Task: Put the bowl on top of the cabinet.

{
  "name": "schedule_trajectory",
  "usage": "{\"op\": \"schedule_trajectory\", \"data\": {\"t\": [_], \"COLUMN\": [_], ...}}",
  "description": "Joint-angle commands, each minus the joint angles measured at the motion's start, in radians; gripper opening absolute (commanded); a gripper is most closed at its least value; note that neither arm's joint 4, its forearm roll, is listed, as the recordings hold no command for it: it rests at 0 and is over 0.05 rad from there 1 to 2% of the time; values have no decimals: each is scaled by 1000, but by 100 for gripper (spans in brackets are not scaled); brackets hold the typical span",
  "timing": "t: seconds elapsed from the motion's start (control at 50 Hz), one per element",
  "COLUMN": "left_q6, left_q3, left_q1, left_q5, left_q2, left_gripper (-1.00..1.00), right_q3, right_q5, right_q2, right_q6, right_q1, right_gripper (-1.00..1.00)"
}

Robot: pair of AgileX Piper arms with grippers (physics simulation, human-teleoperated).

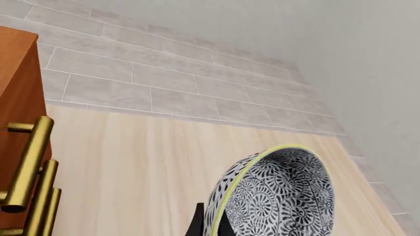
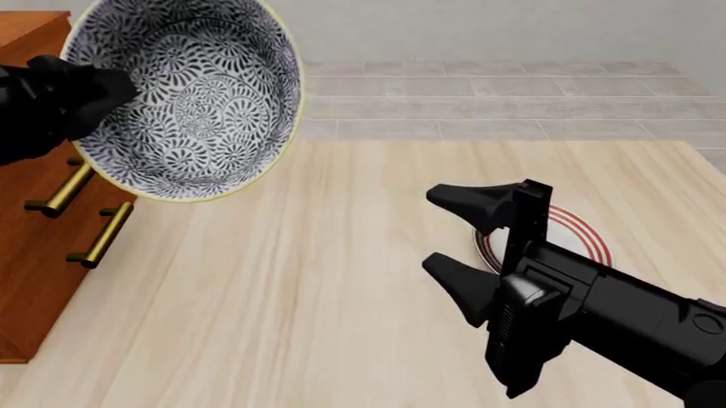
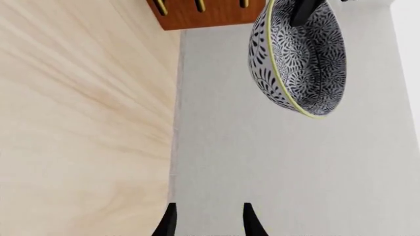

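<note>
While the left gripper point(image 2: 97, 89) clamps the bowl point(image 2: 182, 98) by its rim, the bowl hangs tilted beside the cabinet point(image 2: 34, 246), level with its top, likely awaiting placement. Right gripper point(image 2: 471, 238) waits open, empty, well away.

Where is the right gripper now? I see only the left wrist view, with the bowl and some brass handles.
Observer: The right gripper is open and holds nothing. It hangs above the table, over a plate with red rings.
Operator: How is the bowl held?
Observer: The left gripper pinches the rim of the bowl. The bowl is in the air, tipped on its side.
Operator: Is it over the cabinet?
Observer: In the front view it is in front of the cabinet, above the handles. I cannot tell if it is over the top.
</note>
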Motion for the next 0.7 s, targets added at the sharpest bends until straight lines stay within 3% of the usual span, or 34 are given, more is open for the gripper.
{"op": "schedule_trajectory", "data": {"t": [0.02, 0.32, 0.7], "left_q6": [17, 8, -18], "left_q3": [-1, -26, -170], "left_q1": [-1, 7, 47], "left_q5": [3, 24, 133], "left_q2": [1, 5, 18], "left_gripper": [-100, -100, -100], "right_q3": [4, 4, 4], "right_q5": [-1, -1, -1], "right_q2": [-3, -3, -3], "right_q6": [5, 5, 5], "right_q1": [-3, -3, -3], "right_gripper": [100, 100, 100]}}
